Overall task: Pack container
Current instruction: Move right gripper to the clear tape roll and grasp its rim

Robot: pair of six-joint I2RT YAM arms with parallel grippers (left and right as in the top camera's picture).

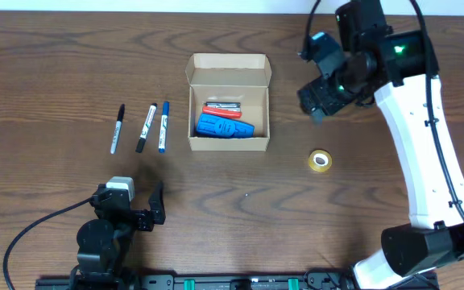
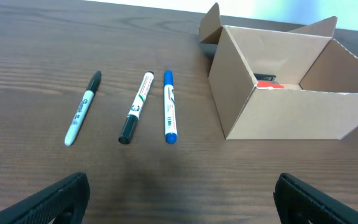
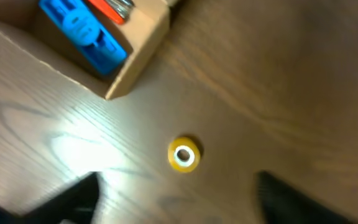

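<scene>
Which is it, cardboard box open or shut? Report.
Open: the cardboard box has its flap folded back, showing a blue object inside.

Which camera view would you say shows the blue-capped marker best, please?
The left wrist view: the blue-capped marker lies close and sharp there, seen whole from cap to tip. The overhead view also shows it whole, but small, lying apart from the container. The right wrist view does not show it at all.

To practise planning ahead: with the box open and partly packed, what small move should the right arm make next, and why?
Probably lower the right gripper onto the yellow tape roll: its fingers are open, and the roll lies just below them, outside the container.
</scene>
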